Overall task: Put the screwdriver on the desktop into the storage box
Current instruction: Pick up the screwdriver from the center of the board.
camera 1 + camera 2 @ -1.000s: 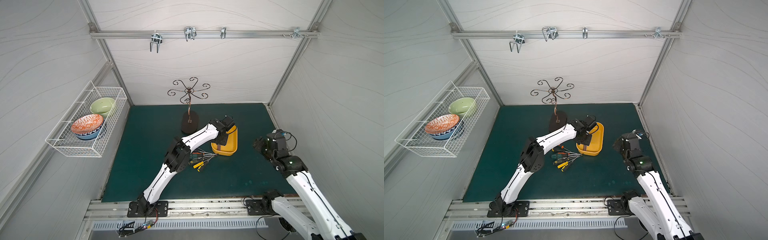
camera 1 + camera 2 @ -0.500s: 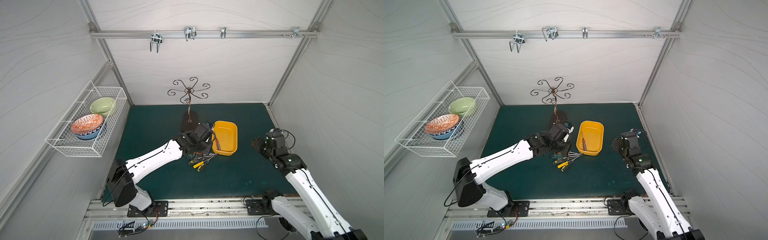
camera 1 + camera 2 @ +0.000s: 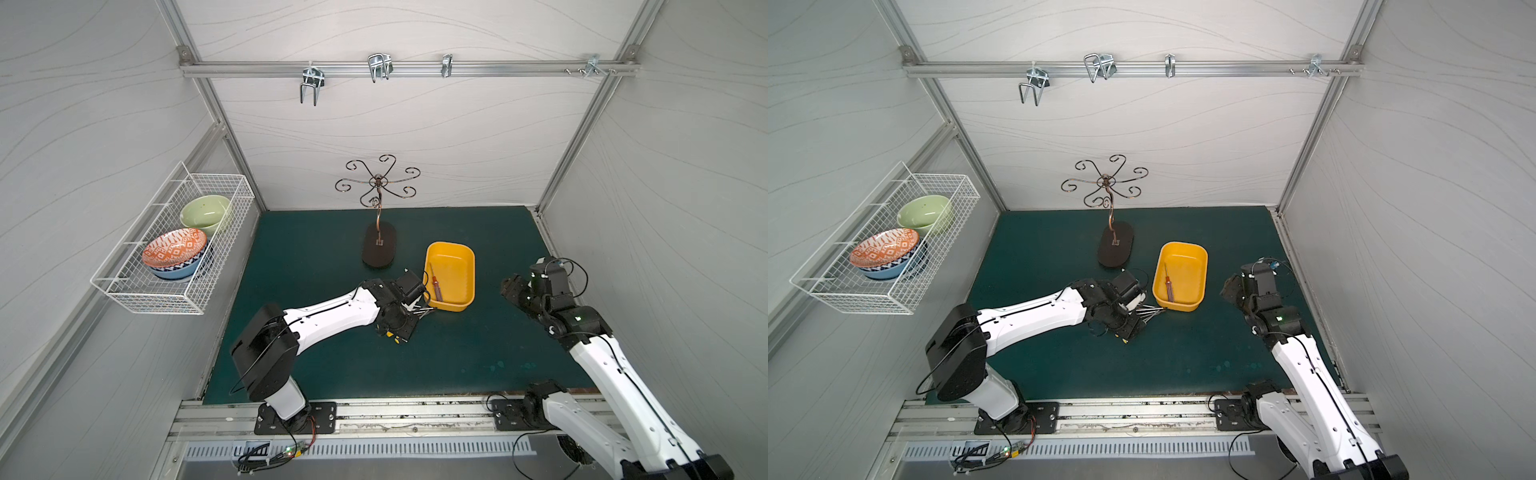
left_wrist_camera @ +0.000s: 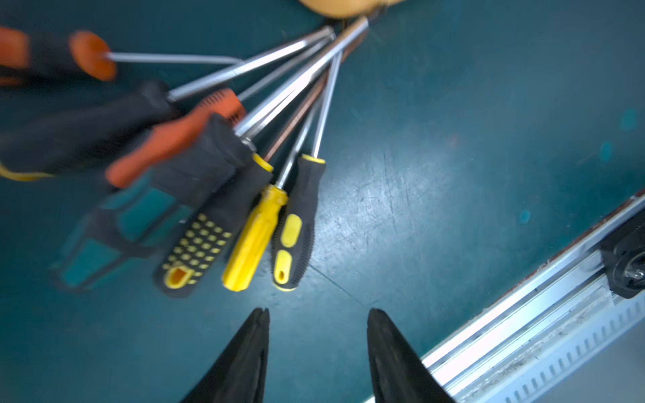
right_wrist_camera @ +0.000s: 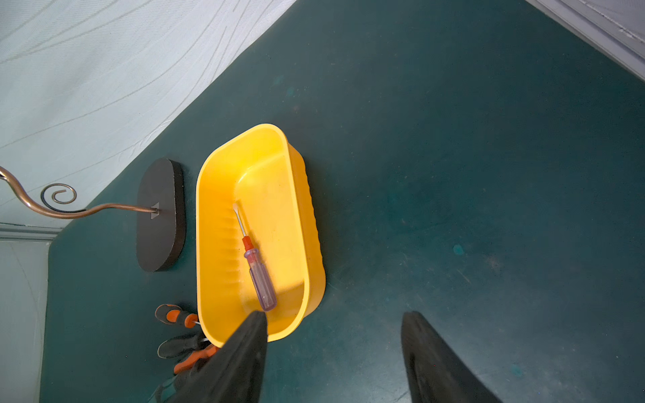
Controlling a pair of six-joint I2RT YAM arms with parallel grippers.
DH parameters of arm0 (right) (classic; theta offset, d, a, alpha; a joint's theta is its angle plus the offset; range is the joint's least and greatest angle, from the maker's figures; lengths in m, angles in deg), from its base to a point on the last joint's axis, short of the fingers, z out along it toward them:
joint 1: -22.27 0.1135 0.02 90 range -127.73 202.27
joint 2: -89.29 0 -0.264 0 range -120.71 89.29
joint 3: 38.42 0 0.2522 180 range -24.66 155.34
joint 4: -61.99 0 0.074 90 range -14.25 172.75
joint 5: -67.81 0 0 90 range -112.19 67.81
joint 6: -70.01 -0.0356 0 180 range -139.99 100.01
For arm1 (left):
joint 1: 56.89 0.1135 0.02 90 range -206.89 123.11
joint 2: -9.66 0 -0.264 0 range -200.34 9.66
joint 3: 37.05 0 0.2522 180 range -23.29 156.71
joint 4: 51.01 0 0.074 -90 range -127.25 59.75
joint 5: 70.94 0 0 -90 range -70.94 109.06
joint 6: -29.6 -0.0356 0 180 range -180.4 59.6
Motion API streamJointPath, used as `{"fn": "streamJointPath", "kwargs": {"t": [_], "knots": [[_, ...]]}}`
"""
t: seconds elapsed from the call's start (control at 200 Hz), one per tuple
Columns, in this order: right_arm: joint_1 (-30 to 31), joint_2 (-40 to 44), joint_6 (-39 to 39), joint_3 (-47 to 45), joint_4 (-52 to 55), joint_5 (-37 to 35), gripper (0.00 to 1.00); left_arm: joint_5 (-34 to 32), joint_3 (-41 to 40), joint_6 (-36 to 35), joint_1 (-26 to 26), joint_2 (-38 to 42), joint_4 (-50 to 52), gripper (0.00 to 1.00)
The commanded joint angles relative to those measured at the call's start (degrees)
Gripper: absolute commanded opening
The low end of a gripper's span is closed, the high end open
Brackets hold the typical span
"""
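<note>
- A metal rail (image 3: 395, 415) runs along the near edge of the desktop (image 3: 415, 365).
- The left gripper (image 4: 317, 312) hangs low over the desktop. Its jaws are apart with nothing between them, and its fingertips are just beside the butt ends of the handles, not touching them.
- A cluster of screwdrivers (image 4: 216, 157) lies fanned on the desktop. The yellow, black-and-yellow, teal, orange and black handles are nearer, and the shafts converge toward the near left corner of the storage box (image 5: 213, 251). Whether the tips touch the box cannot be told.
- The right gripper (image 5: 334, 315) is likewise released, its jaws spread on empty air. It sits to the right of the box and apart from it.
- The storage box stands on the desktop between the two grippers. One small screwdriver (image 5: 260, 279), with a clear purple handle and a red collar, lies flat inside near the left wall, tip pointing toward the back.
- Just behind the box and to its left, a scrolled metal stand (image 3: 378, 249) rises from a dark oval base.
- On the left wall (image 3: 83, 124), a white wire basket (image 3: 158, 297) holds a patterned orange bowl (image 3: 174, 247) and a green bowl (image 3: 205, 212).
- High on the back wall (image 3: 395, 137), hooks (image 3: 380, 66) hang from a bar (image 3: 498, 68).
</note>
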Motion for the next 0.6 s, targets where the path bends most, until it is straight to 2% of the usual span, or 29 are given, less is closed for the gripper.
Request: {"fn": "streamJointPath", "kwargs": {"t": [0.0,0.32,0.595], "knots": [[-0.28,-0.40,1.06,1.82,1.13,0.29,0.64,0.21,1.75,3.20,-0.44,-2.66,-0.44,0.49],[-0.28,-0.06,0.92,1.07,1.29,-0.04,0.65,-5.68,4.15,5.32,-0.35,-8.75,1.25,0.48],[-0.28,-0.96,0.79,1.29,0.58,0.25,0.65,-4.43,5.51,4.46,-0.37,-12.69,-0.35,0.45]]}}
